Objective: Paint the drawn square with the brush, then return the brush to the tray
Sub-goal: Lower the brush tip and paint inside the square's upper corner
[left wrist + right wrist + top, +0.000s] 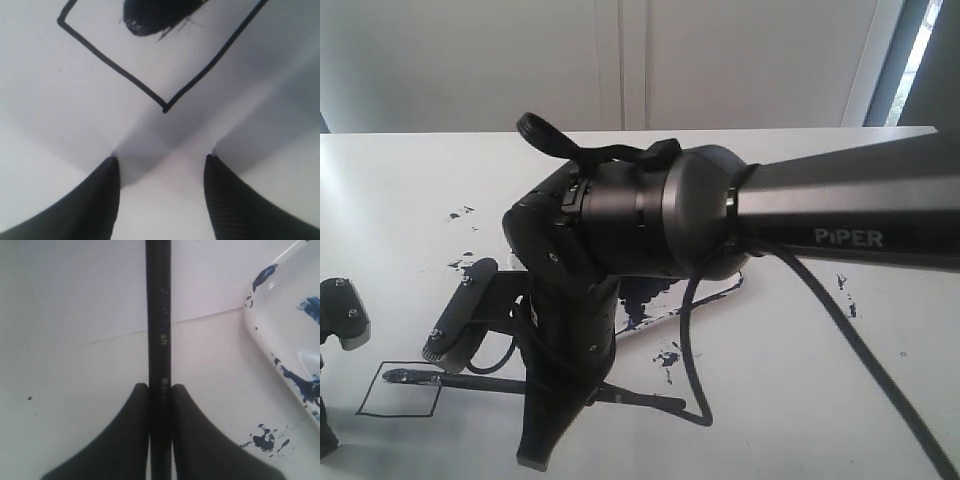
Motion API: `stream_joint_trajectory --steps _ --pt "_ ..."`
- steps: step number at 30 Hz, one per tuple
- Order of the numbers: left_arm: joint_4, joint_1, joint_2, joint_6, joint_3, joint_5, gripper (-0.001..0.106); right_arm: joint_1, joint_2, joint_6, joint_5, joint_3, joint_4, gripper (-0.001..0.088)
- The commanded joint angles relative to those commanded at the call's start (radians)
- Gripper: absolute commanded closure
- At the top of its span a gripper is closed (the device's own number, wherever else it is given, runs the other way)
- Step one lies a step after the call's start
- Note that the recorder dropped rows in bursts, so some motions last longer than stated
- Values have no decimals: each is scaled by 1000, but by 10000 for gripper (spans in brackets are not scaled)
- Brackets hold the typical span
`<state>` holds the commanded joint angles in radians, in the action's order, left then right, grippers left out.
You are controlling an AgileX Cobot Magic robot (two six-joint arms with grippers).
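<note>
the right end effector (160,386) grips the brush (159,315), whose tip lies inside the drawn square (400,396); the left end effector (161,157) stands spread and empty.

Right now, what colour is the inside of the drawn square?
The drawn square is plain white inside thin black lines; the left wrist view shows it best.

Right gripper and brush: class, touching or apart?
Touching. Right wrist view shows the right gripper clamped on the brush, fingers against both sides, no gap.
</note>
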<state>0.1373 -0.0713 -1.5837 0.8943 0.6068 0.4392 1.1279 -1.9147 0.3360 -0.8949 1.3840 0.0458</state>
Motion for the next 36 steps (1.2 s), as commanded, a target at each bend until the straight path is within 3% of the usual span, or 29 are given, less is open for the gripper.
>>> stream_joint_trajectory --steps 3,8,36 --pt "-14 0 0 71 0 0 494 17 -3 0 -10 0 77 868" --pt "-19 0 0 321 0 0 494 51 -3 0 -29 0 162 868" --pt "-19 0 0 321 0 -4 494 57 -20 -29 -20 0 216 868"
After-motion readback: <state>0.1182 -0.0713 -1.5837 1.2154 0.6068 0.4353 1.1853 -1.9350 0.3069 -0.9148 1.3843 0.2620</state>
